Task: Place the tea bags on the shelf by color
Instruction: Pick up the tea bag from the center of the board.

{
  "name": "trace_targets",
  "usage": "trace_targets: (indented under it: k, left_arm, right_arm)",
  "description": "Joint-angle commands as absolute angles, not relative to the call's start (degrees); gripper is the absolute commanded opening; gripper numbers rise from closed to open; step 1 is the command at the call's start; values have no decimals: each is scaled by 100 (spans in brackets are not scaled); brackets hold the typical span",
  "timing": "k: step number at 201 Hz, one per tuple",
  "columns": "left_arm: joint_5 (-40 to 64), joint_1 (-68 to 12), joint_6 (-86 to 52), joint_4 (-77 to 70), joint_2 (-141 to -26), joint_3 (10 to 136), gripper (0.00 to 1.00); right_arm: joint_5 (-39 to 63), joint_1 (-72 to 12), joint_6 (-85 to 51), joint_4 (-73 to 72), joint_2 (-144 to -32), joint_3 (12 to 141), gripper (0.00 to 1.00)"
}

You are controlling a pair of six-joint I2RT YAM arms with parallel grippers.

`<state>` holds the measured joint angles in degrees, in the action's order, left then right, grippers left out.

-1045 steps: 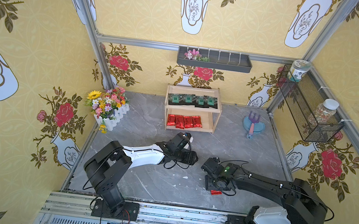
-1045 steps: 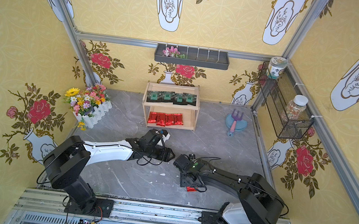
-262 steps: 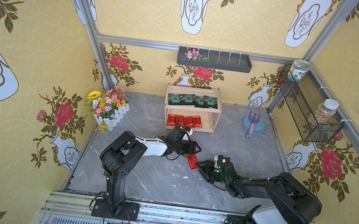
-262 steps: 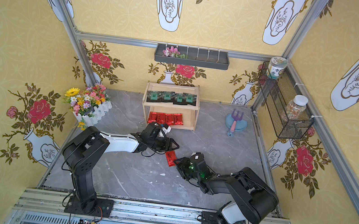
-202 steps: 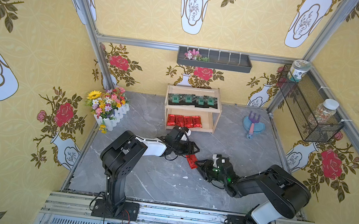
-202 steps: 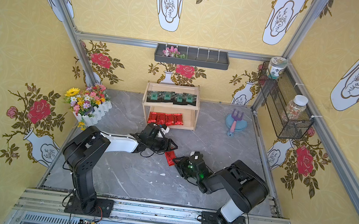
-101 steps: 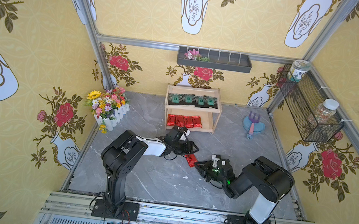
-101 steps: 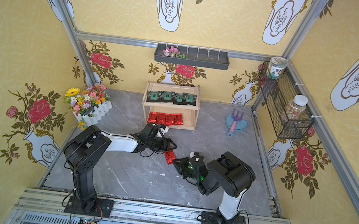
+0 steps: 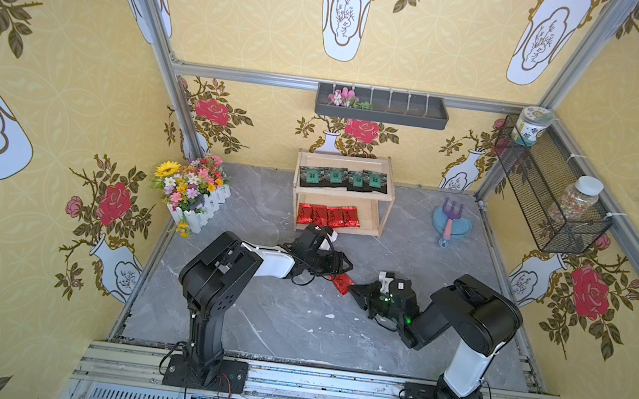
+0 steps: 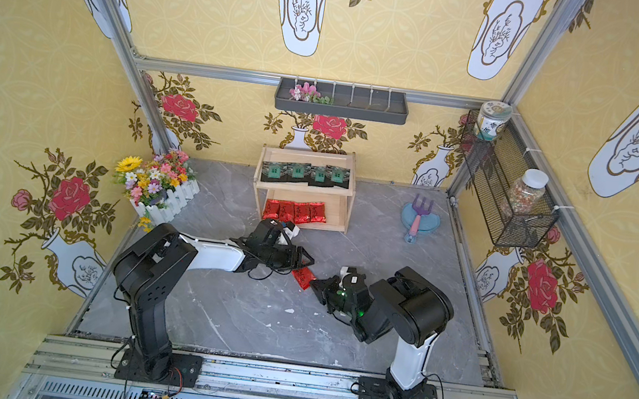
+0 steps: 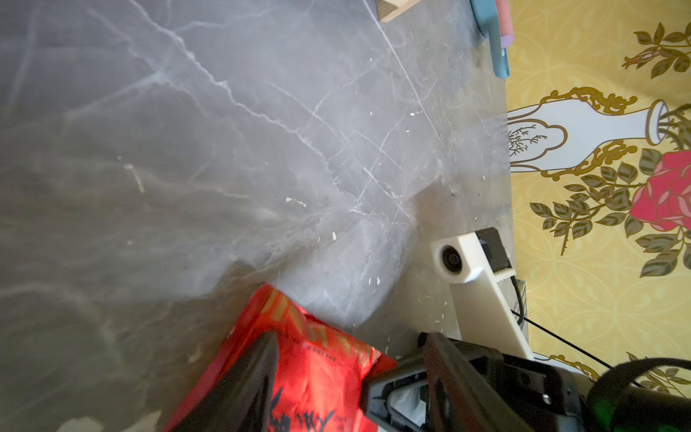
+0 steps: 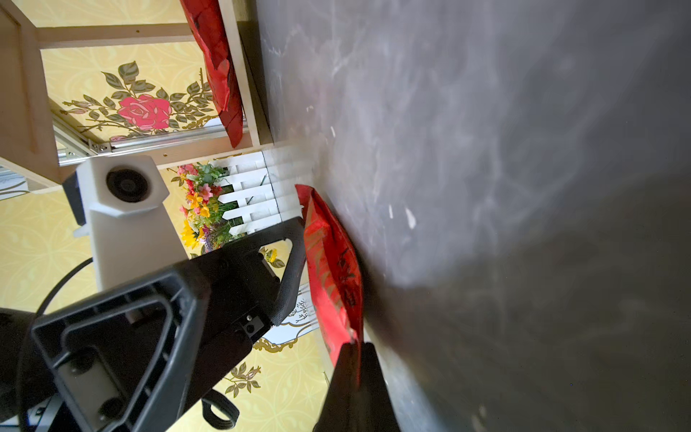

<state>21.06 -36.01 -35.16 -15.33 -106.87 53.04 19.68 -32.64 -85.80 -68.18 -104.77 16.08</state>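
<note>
A red tea bag (image 9: pixel 341 284) (image 10: pixel 303 278) sits mid-floor between both grippers. My right gripper (image 9: pixel 354 289) (image 12: pixel 353 346) is shut on the bag's near edge, jaws pinched together over the foil (image 12: pixel 329 269). My left gripper (image 9: pixel 348 264) (image 10: pixel 308 258) stands open at the bag's other end. One of its fingers (image 11: pixel 254 374) lies across the face of the red bag (image 11: pixel 321 370). The wooden shelf (image 9: pixel 344 158) at the back holds several black tea bags (image 9: pixel 343 178) on top and several red ones (image 9: pixel 328 215) below.
A flower box (image 9: pixel 195 192) stands at the back left. A blue dish with a purple rake (image 9: pixel 450 226) lies at the back right. A grey wall tray (image 9: pixel 382 106) hangs above the shelf, and a wire basket (image 9: pixel 548 197) with jars on the right wall.
My right gripper has closed onto the red tea bag's edge, and the right arm's elbow has risen and folded inward. The left arm has raised its elbow too.
</note>
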Motion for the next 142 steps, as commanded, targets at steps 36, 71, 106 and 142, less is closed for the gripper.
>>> trace_targets:
  k: [36, 71, 106, 142]
  left_arm:
    - [2366, -3217, -3750, -1634, -9941, 5040, 69]
    - [2953, -2843, -3980, -1897, -9516, 4612, 69]
    - [3346, -2459, -4113, -2182, -9124, 4237, 69]
    - [3725, -2151, -4347, -2632, -8935, 3899, 69]
  right_arm:
    - [3084, -2628, -8020, -7011, -10541, 1665, 0]
    - [4271, -2288, -7964, -7539, -10913, 2066, 0]
    - [4933, -2171, -7464, -6791, -10555, 2447, 0]
    - [5291, -2102, -6100, -4487, -9557, 2963, 0]
